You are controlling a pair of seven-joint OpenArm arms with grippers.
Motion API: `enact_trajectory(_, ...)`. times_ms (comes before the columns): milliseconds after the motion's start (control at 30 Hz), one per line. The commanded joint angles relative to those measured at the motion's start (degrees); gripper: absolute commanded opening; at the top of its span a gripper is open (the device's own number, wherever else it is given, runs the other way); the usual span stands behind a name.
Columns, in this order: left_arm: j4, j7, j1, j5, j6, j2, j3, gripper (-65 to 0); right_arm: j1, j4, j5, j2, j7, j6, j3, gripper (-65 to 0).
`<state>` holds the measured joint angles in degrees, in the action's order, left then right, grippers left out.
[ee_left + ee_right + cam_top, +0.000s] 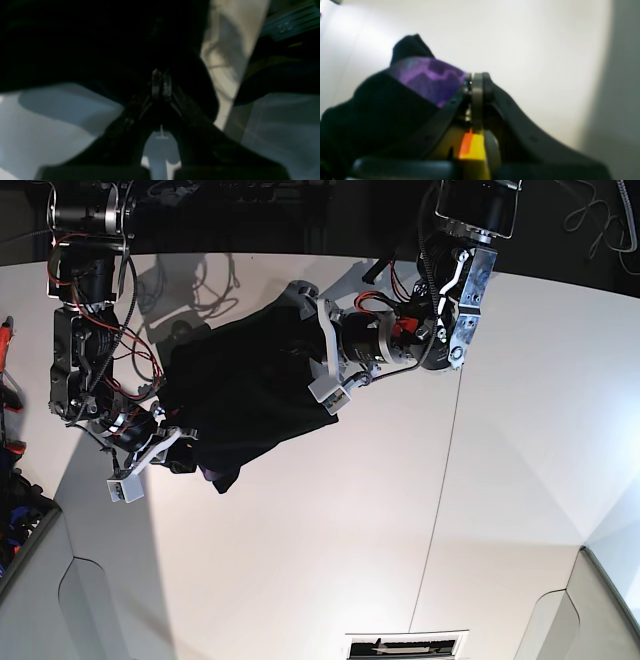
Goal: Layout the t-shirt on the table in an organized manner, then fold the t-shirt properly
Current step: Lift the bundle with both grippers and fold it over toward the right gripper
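White table, both claws pinching t-shirt aloft

Right gripper pinching shut on the black t-shirt, purple inner neck showing beside the jaws, white table seemingly lying behind, blurred

Black arms (red cables, silver brackets)

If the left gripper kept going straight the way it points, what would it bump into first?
Probably only the t-shirt: the left gripper is shut on that black cloth, which fills the view ahead. Depth beyond it is unclear.
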<state>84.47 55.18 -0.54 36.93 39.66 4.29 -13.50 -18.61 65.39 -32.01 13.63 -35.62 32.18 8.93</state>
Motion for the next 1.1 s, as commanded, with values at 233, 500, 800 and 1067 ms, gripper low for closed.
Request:
enact_trajectory(233,-2.19,-3.3,-6.36,-1.01,0.34,6.23,0.07,-65.0,10.84,12.79,-9.27,0.61,-3.78,1.09,0.22,-65.0)
enact_trajectory(500,-6.56,-7.65,-11.1,-3.39,0.34,7.15,0.07,-65.0,23.52,27.89,-12.37,-0.07,-5.07,1.11,0.22,-65.0)
enact_trajectory(800,-2.95,0.46,-15.52,5.97,0.34,7.34,1.68,-65.0,26.71,37.44,-10.4,-1.44,-4.79,1.03,5.53,-65.0)
enact_trajectory(1067,10.93,3.93,-8.76,14.67,0.34,6.75,3.1,-65.0,23.34,38.51,-10.23,-1.4,-4.7,1.05,13.51,-65.0)
